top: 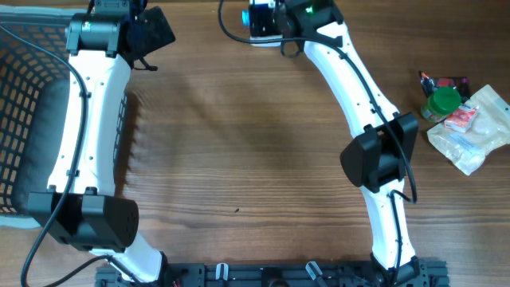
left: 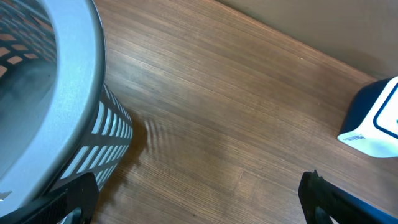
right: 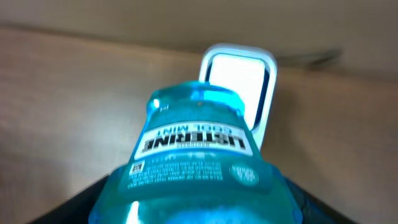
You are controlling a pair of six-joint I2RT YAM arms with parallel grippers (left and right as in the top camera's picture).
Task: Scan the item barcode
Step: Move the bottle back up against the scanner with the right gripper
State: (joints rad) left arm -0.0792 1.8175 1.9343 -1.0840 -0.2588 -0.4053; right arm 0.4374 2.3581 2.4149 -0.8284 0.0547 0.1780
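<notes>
Overhead, largest first: wooden table (top: 239, 159) across the whole frame. At its left edge, grey slatted basket (top: 24, 104), close beside the white left arm (top: 88, 119). Curving from the near edge up to the far side, right arm (top: 358, 104). Far right, well apart from both arms, clear plastic bag (top: 470, 135) with a red-and-white packet inside, touching a green-lidded container (top: 443, 102).

Right wrist view: blue Listerine Cool Mint bottle (right: 196, 168) filling the lower half, label readable, pinched between the dark fingers of the right gripper (right: 196, 208), jaws pressed against its two sides. Just behind the bottle's upper end, white-framed scanner (right: 239, 71), window facing the bottle, lower part hidden by it; touching or apart, cannot tell.

Left wrist view: left gripper (left: 198, 186) hanging above bare wood, jaws spread wide, nothing between them. Basket wall just beside one fingertip; at the right edge, a blue-and-white corner of the scanner, standing on the table.
</notes>
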